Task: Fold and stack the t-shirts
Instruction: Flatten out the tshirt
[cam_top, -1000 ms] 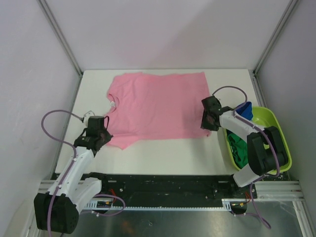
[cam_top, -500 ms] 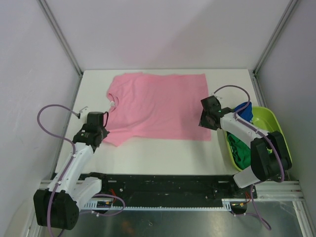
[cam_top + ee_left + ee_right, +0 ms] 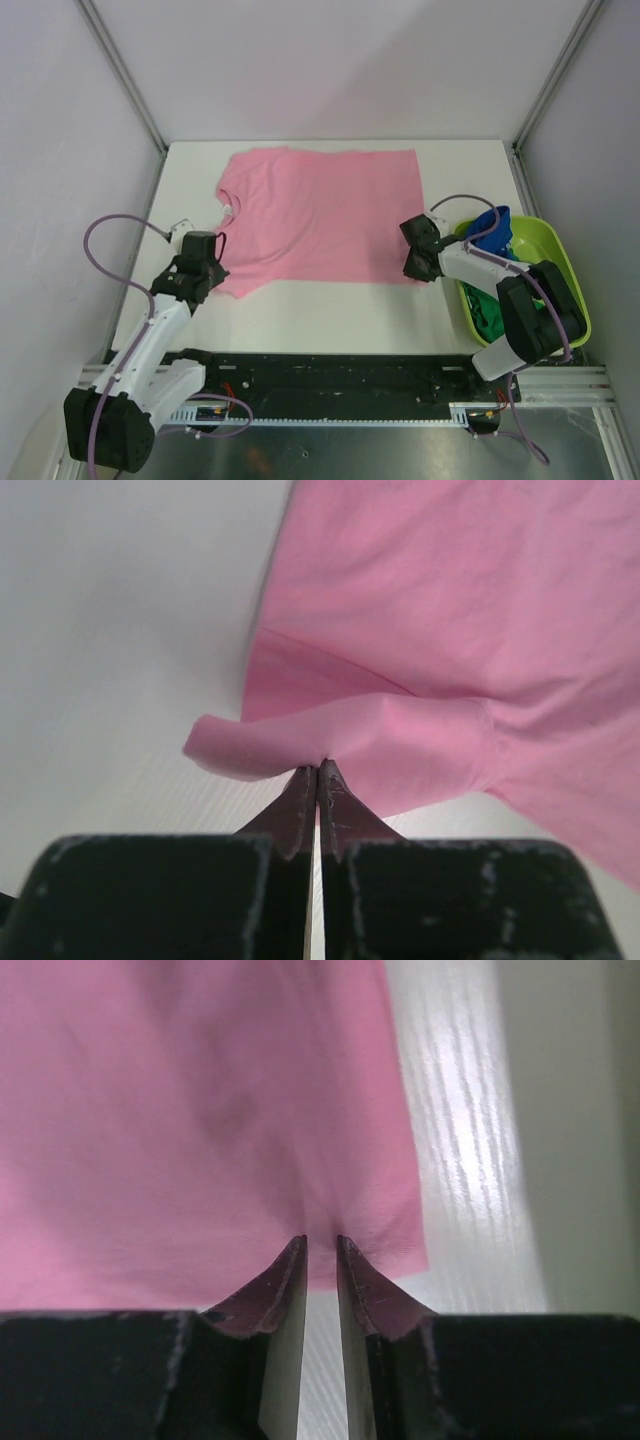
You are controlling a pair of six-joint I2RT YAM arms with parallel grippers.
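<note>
We see pink t-shirt (image 3: 320,210) spread flat on table (image 3: 330,310). Left gripper (image 3: 317,770) pinched tight on sleeve fold just ahead of its tips. Right gripper (image 3: 321,1245) jaws narrow at hem corner; whether fabric is gripped, we cannot tell. No readable writing anywhere.

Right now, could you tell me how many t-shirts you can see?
3: the pink t-shirt spread flat on the table, plus a blue t-shirt and a green t-shirt bundled in the lime tub. More may lie hidden underneath.
</note>
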